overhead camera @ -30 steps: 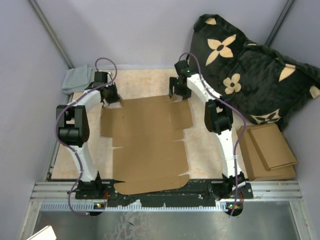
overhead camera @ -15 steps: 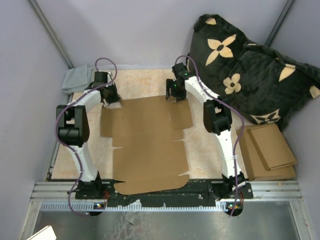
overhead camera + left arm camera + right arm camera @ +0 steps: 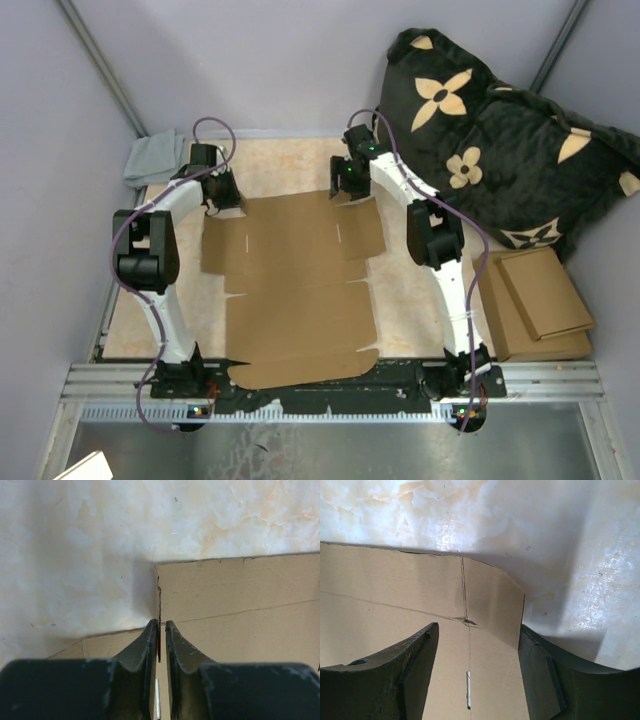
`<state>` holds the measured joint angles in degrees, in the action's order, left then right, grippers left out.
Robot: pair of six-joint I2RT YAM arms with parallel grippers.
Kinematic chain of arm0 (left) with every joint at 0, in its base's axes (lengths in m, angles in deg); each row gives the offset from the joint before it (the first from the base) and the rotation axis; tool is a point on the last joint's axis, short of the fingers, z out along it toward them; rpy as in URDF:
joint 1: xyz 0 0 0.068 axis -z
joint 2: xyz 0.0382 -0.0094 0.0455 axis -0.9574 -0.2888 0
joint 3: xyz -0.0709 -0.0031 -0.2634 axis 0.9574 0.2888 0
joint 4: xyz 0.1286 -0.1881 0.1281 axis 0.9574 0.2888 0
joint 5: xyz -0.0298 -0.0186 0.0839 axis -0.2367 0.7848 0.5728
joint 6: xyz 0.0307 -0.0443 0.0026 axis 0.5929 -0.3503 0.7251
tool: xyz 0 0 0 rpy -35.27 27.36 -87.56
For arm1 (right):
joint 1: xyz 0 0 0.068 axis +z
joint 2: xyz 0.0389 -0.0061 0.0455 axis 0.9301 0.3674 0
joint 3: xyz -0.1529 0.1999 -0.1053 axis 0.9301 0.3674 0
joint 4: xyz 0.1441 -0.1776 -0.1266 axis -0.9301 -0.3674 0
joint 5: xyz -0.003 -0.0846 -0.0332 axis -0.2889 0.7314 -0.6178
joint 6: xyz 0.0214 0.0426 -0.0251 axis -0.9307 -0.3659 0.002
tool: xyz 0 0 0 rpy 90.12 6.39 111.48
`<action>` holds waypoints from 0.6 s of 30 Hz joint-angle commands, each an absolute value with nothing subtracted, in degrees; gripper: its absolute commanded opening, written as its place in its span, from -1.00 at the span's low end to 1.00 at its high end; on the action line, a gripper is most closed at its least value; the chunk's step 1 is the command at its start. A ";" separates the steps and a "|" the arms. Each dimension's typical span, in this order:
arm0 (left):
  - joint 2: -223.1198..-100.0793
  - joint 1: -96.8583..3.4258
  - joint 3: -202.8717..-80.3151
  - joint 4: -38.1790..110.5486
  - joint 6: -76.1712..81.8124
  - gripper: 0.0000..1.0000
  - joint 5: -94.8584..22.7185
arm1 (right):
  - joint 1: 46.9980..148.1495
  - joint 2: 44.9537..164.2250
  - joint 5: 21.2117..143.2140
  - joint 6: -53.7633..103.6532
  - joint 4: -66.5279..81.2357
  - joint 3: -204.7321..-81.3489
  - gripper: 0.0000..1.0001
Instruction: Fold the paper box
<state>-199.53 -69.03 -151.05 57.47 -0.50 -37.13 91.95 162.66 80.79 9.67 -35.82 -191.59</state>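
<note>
The paper box lies as a flat brown die-cut sheet in the middle of the table, between the two arms. My left gripper is at the sheet's far left corner. In the left wrist view its fingers stand a narrow gap apart, with the thin upright edge of a cardboard flap between them, against the left finger. My right gripper hangs over the far right part of the sheet. It is wide open, straddling a creased corner flap with its right finger against the flap's edge.
A black cushion with tan flowers fills the back right. Stacked thicker cardboard pieces lie at the right. A grey cloth sits in the back left corner. The marble tabletop shows beyond the sheet, and a metal rail runs along the near edge.
My left jaws have parted slightly around the flap edge. My right gripper has shifted a little left along the sheet's far edge, its jaws narrowing slightly.
</note>
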 commanded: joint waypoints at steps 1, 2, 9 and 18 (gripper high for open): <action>-197.87 -68.64 -153.20 58.38 0.25 -0.58 -38.22 | 92.16 158.59 78.31 10.75 -33.10 -194.49 0.27; -197.74 -68.56 -153.45 58.55 0.27 -0.53 -38.22 | 92.17 158.27 78.36 10.75 -33.00 -194.63 0.27; -197.44 -68.01 -154.95 58.76 0.02 -0.37 -38.93 | 92.59 158.08 77.44 10.85 -32.39 -196.52 0.27; -199.80 -67.68 -157.19 58.81 -0.66 -0.35 -41.05 | 93.21 160.03 75.31 10.33 -33.09 -201.02 0.27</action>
<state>-199.55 -68.05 -155.11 58.52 -0.34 -39.08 92.57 162.53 77.78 10.11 -33.96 -196.13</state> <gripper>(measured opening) 0.323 0.636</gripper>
